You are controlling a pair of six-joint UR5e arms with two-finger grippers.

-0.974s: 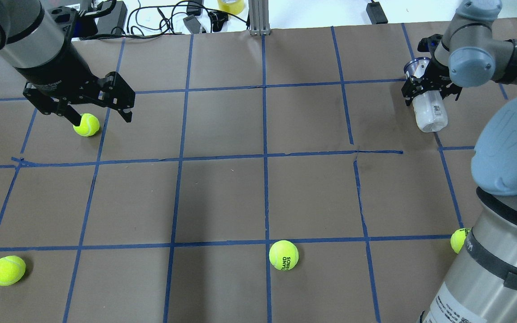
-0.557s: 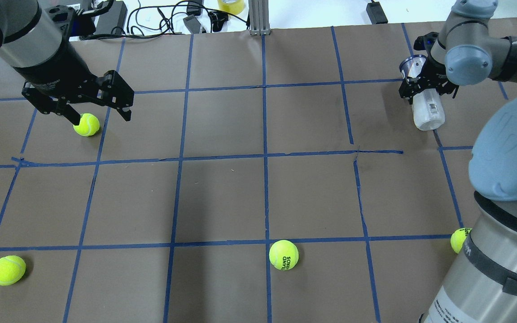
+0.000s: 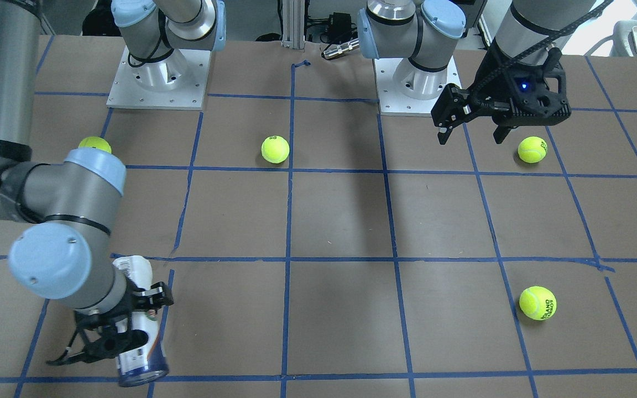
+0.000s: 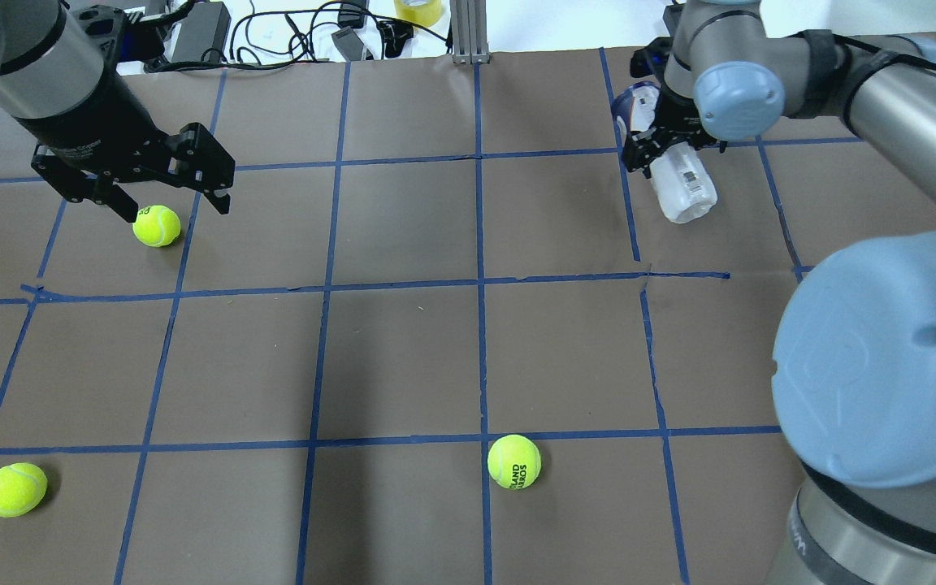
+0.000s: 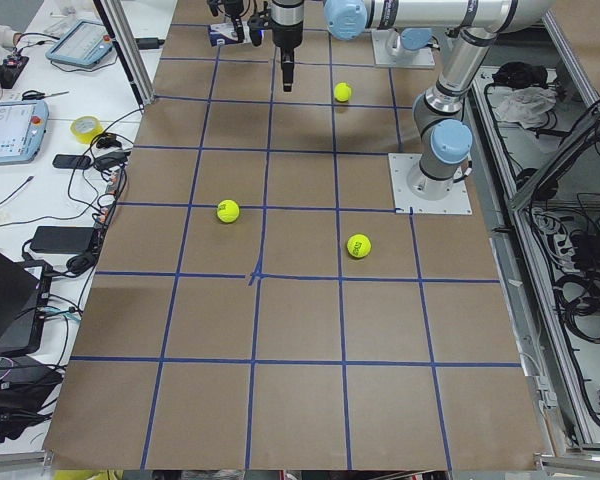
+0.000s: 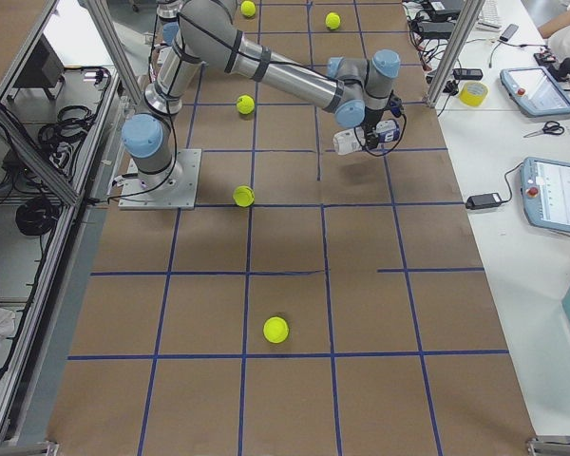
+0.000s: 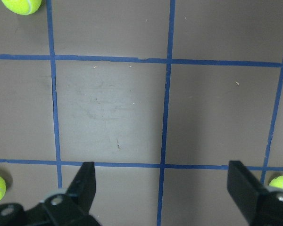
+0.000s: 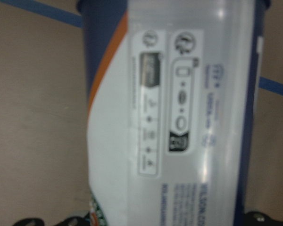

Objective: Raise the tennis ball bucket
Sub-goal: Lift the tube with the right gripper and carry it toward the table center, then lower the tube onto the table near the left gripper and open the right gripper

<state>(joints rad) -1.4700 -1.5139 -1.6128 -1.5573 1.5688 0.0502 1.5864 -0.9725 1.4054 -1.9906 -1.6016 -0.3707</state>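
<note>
The tennis ball bucket (image 4: 679, 183) is a white and clear tube with a navy end. It lies sideways in my right gripper (image 4: 663, 150), which is shut on its middle at the far right of the table. It appears to hang just above the paper. It also shows in the front view (image 3: 137, 337), the right side view (image 6: 359, 141) and, filling the frame, the right wrist view (image 8: 179, 117). My left gripper (image 4: 175, 210) is open and empty, hovering over a tennis ball (image 4: 156, 225) at the far left.
Loose tennis balls lie at the near centre (image 4: 513, 461) and the near left (image 4: 14, 489); another lies beside the right arm's base (image 3: 95, 145). Cables, a tape roll (image 4: 418, 10) and a metal post (image 4: 468, 32) line the far edge.
My right gripper has carried the bucket leftward in the overhead view, and the right arm has swung up and closer to the camera. The left gripper has shifted slightly.
</note>
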